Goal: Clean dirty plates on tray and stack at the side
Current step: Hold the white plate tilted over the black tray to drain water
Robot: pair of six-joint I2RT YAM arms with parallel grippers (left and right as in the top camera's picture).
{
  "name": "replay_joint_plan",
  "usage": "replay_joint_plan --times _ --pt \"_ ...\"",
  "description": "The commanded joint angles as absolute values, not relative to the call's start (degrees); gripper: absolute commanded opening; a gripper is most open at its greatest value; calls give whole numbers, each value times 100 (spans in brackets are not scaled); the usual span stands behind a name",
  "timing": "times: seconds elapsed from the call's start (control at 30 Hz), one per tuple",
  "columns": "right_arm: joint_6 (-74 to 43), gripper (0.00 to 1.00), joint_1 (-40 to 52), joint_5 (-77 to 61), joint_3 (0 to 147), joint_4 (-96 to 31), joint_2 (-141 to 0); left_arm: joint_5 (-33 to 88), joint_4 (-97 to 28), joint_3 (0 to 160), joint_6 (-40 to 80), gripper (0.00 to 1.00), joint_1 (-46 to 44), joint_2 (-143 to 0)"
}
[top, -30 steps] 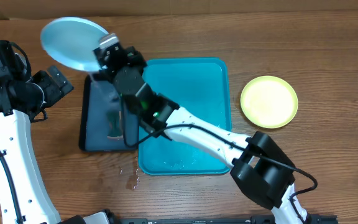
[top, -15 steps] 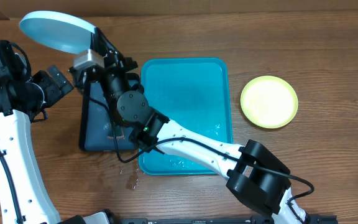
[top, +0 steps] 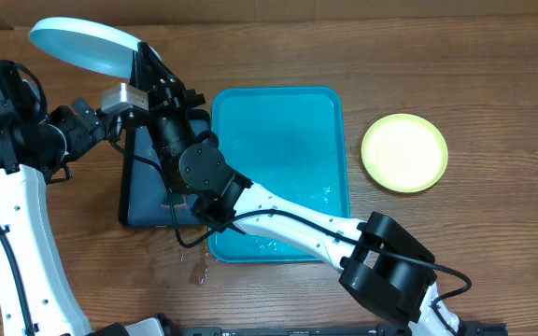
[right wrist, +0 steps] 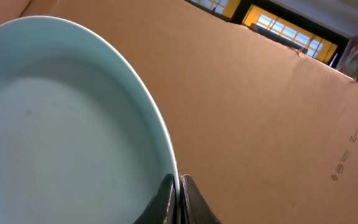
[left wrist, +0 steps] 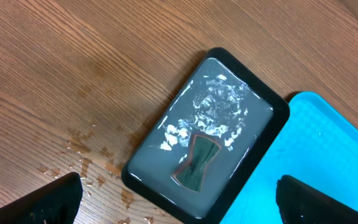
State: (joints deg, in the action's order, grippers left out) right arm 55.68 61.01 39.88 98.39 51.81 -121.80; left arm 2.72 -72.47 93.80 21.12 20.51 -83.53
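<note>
1 blue plate [right wrist: 61, 118], cropped, clamped in right gripper [right wrist: 178, 185] | left gripper [left wrist: 188, 202] spread, tips cropped

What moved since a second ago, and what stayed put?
The right gripper, shut on the blue plate, swung it farther left and toward the far edge, away from the turquoise tray. The yellow plate, the turquoise tray, the dark tray and the open left gripper stayed put.

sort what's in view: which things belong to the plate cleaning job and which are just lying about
Job: light blue plate, gripped at its rim by the right gripper; yellow-green plate; turquoise tray; probably the dark tray with foam and a green sponge-like piece.
Lying about: splashes on the table; cardboard wall.
</note>
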Motion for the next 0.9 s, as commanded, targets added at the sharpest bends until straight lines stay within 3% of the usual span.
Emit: replay_joint_plan --times 0.0,0.87 --pt "5599 4 6108 4049 9979 5240 -12164 237 -7240 9463 2233 100 2060 -8324" --pt "5596 4 6106 4244 9977 5177 -12164 237 -7240 9463 2231 100 2060 -8324"
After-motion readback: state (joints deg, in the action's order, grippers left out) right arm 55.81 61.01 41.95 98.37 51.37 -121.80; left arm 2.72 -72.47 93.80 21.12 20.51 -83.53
